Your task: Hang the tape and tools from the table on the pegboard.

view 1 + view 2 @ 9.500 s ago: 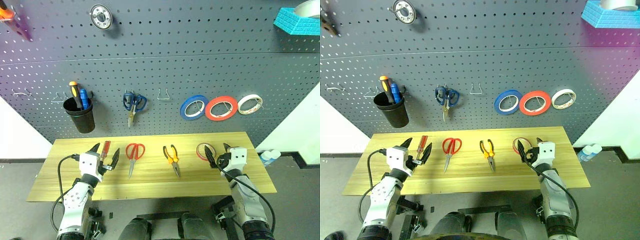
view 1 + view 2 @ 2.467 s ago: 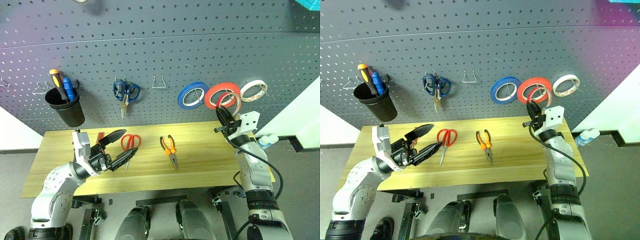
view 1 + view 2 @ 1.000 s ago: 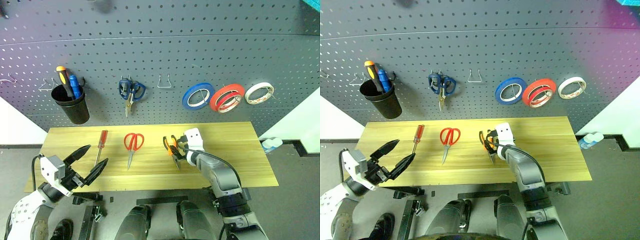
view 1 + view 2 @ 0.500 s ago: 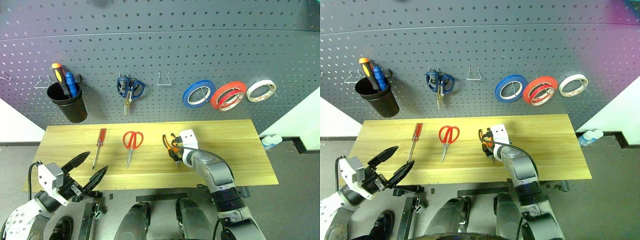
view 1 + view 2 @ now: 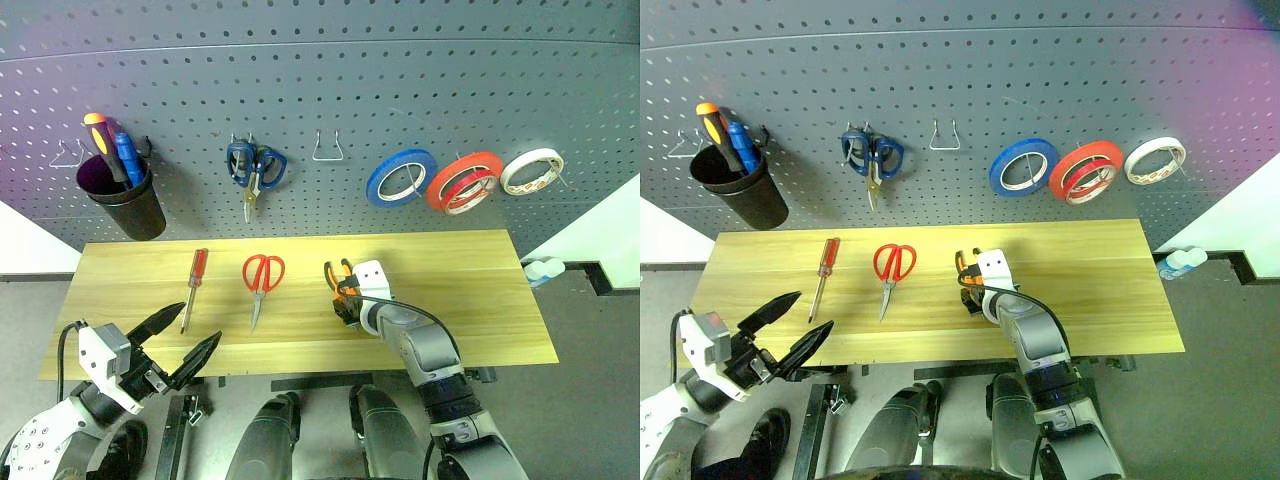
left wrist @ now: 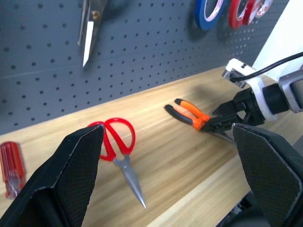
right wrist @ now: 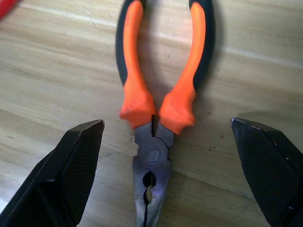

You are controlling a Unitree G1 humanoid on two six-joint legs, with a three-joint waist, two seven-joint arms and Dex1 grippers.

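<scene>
On the table (image 5: 480, 300) my right gripper (image 7: 158, 142) sits over the pliers (image 7: 158, 118), fingers spread wide either side, not touching; screwdriver (image 5: 193, 288) and red scissors (image 5: 260, 283) lie further left; left gripper (image 5: 180, 345) hangs apart off the front edge; thin red tape (image 5: 470, 192) is already on the pegboard (image 5: 330, 90).

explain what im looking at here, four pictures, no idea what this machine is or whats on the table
This is a two-armed humanoid robot. Two pictures come from its head, looking down; the other two come from cameras on its wrists. On the wooden table lie a red-handled screwdriver, red-handled scissors and orange-and-black pliers. The right gripper hangs open over the pliers, a finger on each side, not gripping. The left gripper is open near the table's front edge, holding nothing. Tape rolls and other tools hang on the grey pegboard behind.
</scene>
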